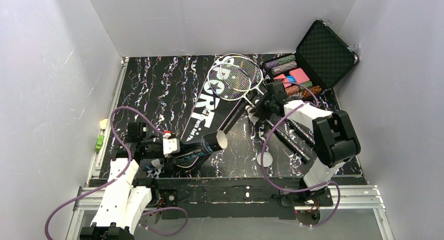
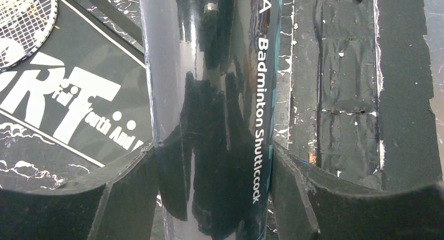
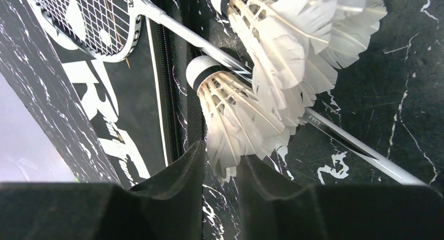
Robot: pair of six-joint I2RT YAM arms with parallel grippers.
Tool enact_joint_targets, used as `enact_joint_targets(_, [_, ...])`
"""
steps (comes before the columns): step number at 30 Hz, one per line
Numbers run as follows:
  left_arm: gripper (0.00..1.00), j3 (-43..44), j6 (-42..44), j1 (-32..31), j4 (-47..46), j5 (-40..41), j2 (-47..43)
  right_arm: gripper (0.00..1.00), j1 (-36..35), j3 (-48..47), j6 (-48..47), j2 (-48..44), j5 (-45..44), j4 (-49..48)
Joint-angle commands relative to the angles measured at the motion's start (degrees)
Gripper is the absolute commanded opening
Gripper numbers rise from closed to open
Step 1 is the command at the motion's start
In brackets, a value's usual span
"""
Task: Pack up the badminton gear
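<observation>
**Jaws set on tube and feathers: loading shuttlecocks is the step in hand**

Jaws of my left gripper (image 2: 212, 151) are clamped on the black tube (image 2: 209, 67), one pad on either flank. Reading the overhead view as a clock face, the tube lies at 8 o'clock with its open mouth facing 3 o'clock. A white disc (image 1: 265, 159) lies alone at 4 o'clock. I take it for the tube's cap, but it is too small to be sure.

Further out, at 2 o'clock, my right gripper (image 3: 222, 161) has its jaws narrow, with the feather tips of the nearer shuttlecock (image 3: 230, 109) between them. I cannot tell whether the pads truly pinch. A second shuttlecock (image 3: 282, 35) lies just beside the first, and both rest across a racket shaft (image 3: 356, 145).

I judge the task early. Next I need a light, sure hold on the skirt, a lift clear of its neighbour, then a cork-first entry into the tube mouth.

At 12 o'clock the rackets (image 1: 235, 77) rest their heads on the bag (image 1: 209, 111). Beyond them, at 2 o'clock, stands the open hard case (image 1: 324, 51) of chips, which is no part of this job.

From above, my right arm hides the shuttlecocks and part of the racket shafts. The tube's inside is dark, so I cannot say what it already holds. Nor can I make out whether the bag is unzipped.
</observation>
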State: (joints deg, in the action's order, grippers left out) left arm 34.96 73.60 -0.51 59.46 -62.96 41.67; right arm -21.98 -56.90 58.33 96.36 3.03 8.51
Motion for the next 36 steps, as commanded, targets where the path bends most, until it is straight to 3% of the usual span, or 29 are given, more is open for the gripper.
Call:
enact_joint_targets(1, [0.01, -0.1, 0.9, -0.1, 0.1, -1.3, -0.6, 0.32, 0.1, -1.8, 1.7, 0.3, -1.4, -1.2])
enact_joint_targets(13, [0.01, -0.8, 1.3, 0.0, 0.9, -1.8, -1.1, 0.01, -1.6, 0.0, -1.2, -5.1, -2.8, 1.5])
enact_joint_targets(18, [0.01, -1.1, 2.1, -0.1, 1.1, -1.5, -1.2, 0.01, -3.4, 3.2, -6.6, -14.8, -3.6, 4.9])
enact_joint_targets(25, [0.01, -1.2, 4.6, -0.1, 1.8, -2.2, 0.1, 0.02, -5.8, 8.9, -15.4, -34.0, 13.7, 9.8])
enact_joint_targets(29, [0.01, -0.4, 5.5, -0.1, 1.9, -1.4, 1.0, 0.02, -10.4, 4.5, -21.6, -39.1, 23.2, 17.9])
enact_joint_targets(36, [0.01, 0.2, 5.3, 0.0, 1.9, -1.6, 1.1, 0.02, -20.7, -3.7, -26.2, -42.4, 21.4, 30.5])
